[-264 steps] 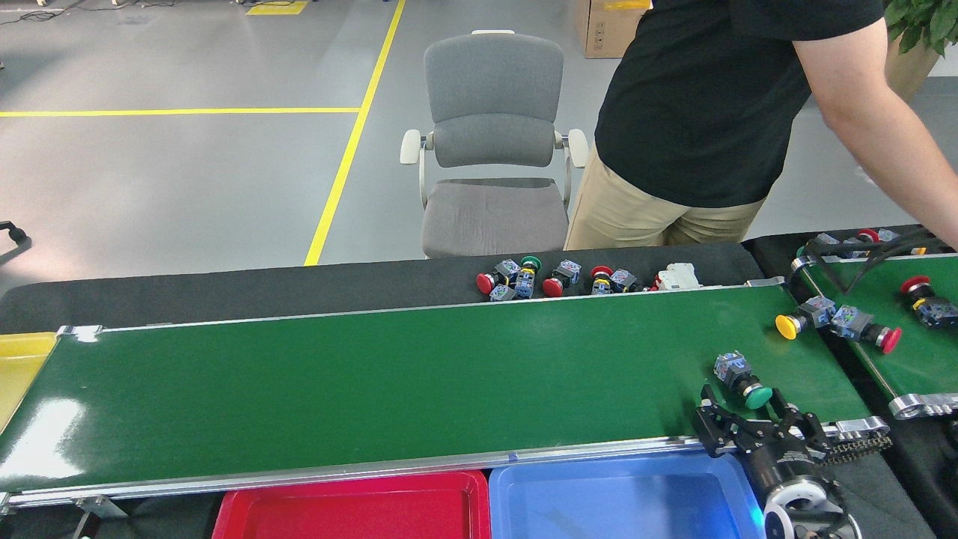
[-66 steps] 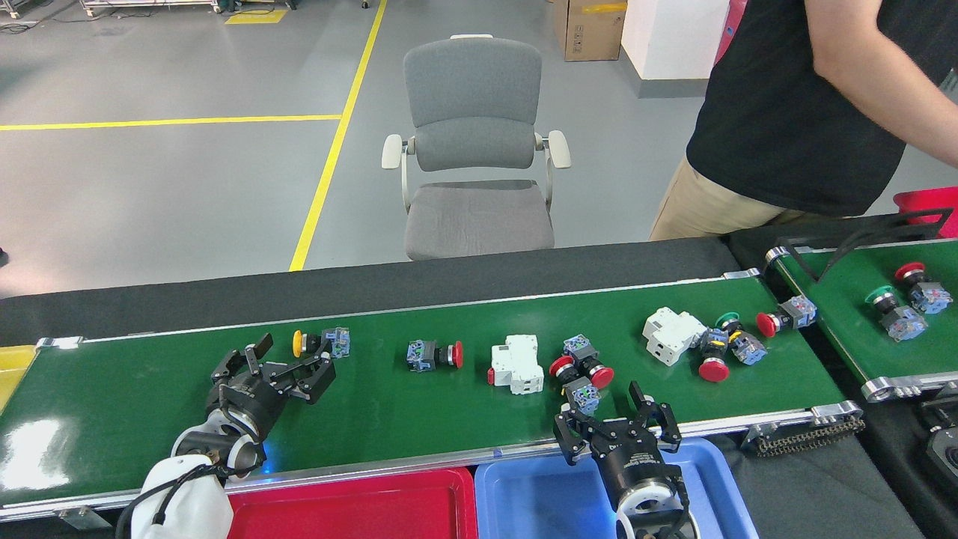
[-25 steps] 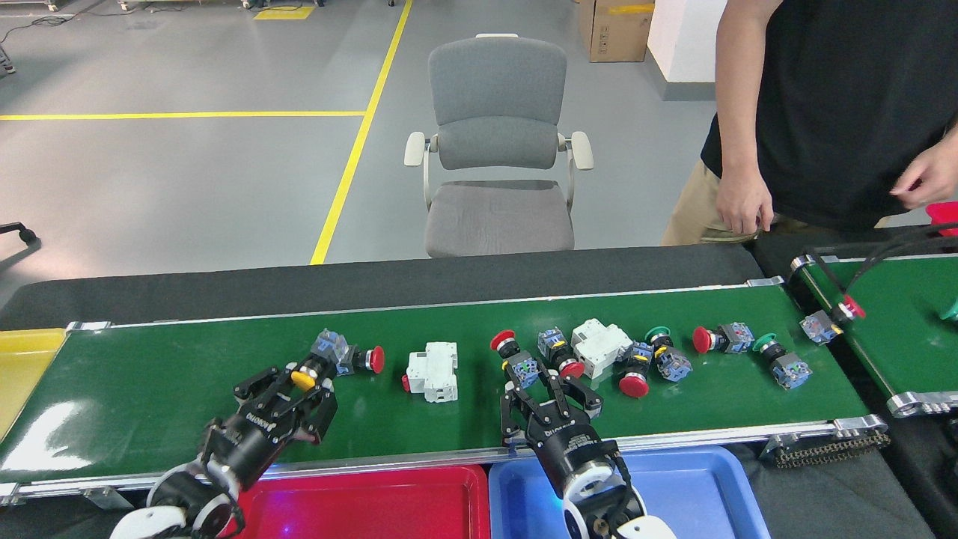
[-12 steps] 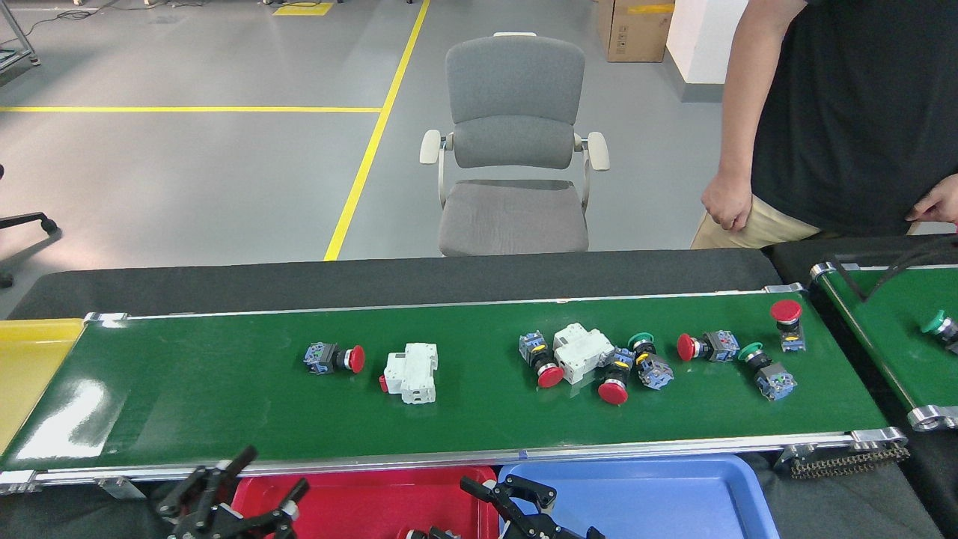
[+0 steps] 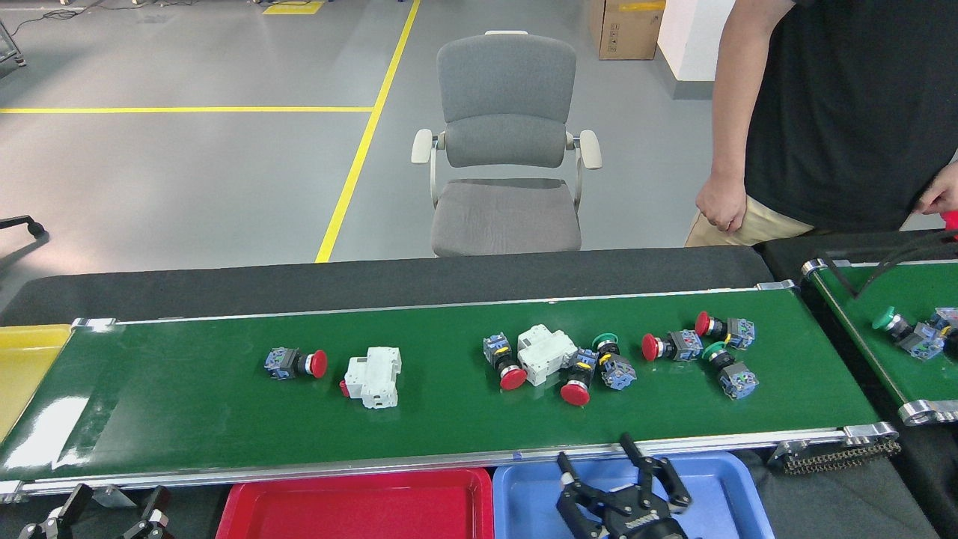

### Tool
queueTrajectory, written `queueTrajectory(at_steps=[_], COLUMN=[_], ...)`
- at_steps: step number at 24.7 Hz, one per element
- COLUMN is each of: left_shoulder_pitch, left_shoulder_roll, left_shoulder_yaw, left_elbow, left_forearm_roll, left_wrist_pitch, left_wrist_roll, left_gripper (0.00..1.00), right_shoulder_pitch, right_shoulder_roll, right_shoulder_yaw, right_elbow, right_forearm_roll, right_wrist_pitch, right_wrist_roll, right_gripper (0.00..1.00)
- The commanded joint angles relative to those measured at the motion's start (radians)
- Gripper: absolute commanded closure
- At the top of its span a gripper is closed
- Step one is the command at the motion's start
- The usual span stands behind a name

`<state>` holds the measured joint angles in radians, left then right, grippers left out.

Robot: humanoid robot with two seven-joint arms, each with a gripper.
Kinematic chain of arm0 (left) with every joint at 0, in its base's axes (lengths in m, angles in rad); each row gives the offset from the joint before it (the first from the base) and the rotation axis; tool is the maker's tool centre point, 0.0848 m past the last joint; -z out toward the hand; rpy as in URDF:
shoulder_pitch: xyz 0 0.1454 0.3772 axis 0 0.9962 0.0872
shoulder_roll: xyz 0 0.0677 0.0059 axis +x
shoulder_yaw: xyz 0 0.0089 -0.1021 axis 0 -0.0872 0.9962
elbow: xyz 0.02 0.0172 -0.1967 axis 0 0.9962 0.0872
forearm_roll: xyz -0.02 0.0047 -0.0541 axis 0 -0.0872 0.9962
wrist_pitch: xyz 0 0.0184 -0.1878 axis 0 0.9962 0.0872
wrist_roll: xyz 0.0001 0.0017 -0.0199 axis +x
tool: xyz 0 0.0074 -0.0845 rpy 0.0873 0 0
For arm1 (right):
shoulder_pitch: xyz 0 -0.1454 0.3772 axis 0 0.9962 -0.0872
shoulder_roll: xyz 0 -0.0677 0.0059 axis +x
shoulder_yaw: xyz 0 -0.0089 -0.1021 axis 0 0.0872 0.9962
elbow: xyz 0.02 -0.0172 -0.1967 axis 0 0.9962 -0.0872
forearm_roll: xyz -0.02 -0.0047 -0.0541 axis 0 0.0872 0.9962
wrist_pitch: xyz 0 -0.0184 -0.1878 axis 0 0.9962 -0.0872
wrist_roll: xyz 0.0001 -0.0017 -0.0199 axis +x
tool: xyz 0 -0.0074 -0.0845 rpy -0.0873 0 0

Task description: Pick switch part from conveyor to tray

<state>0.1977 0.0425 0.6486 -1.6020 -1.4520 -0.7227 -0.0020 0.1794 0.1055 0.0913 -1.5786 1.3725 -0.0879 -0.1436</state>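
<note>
From my seat I see the conveyor [image 5: 187, 404], a long glossy green belt with silver rails, carrying a red-capped switch part [image 5: 296, 364] just beside a white breaker block [image 5: 372, 376] on its left half. Further right, a second white breaker [image 5: 546, 353] sits touching red and green push-button switches [image 5: 591, 367]. Three more switches [image 5: 703, 348] cluster near the right end.

Seven push-button switches [image 5: 297, 364], two white breakers [image 5: 372, 376].

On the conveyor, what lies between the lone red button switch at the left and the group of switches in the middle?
In the head view, only a white breaker lies between them.
</note>
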Motion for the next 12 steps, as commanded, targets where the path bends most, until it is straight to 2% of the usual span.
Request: queueTrajectory(at_steps=[1, 3, 6, 9, 12], left_shoulder_pitch=[-0.026, -0.066, -0.201, -0.340, -0.448], left_shoulder_roll=[0.059, 0.128, 0.221, 0.240, 0.247], left_shoulder_yaw=[-0.027, -0.104, -0.257, -0.287, -0.316], left_elbow=[0.010, 0.071, 0.197, 0.338, 0.494], left_forearm_roll=[0.001, 0.002, 0.010, 0.001, -0.001], left_wrist_pitch=[-0.001, -0.006, 0.002, 0.003, 0.006], left_wrist_roll=[0.000, -0.001, -0.001, -0.001, -0.001], left_gripper=[0.01, 0.01, 0.01, 0.01, 0.01], right_shoulder_pitch=[-0.003, -0.003, -0.012, -0.051, -0.153], right_shoulder_roll=[-0.001, -0.003, -0.003, -0.003, 0.008], right_shoulder_yaw=[0.004, 0.016, 0.045, 0.107, 0.173], right_elbow=[-0.011, -0.006, -0.006, 0.000, 0.063], right_forearm_roll=[0.010, 0.016, 0.046, 0.089, 0.100], right_wrist_pitch=[0.126, 0.145, 0.148, 0.148, 0.174], right_wrist_roll=[-0.034, -0.033, -0.025, 0.016, 0.079], right_gripper=[0.00, 0.00, 0.00, 0.00, 0.00])
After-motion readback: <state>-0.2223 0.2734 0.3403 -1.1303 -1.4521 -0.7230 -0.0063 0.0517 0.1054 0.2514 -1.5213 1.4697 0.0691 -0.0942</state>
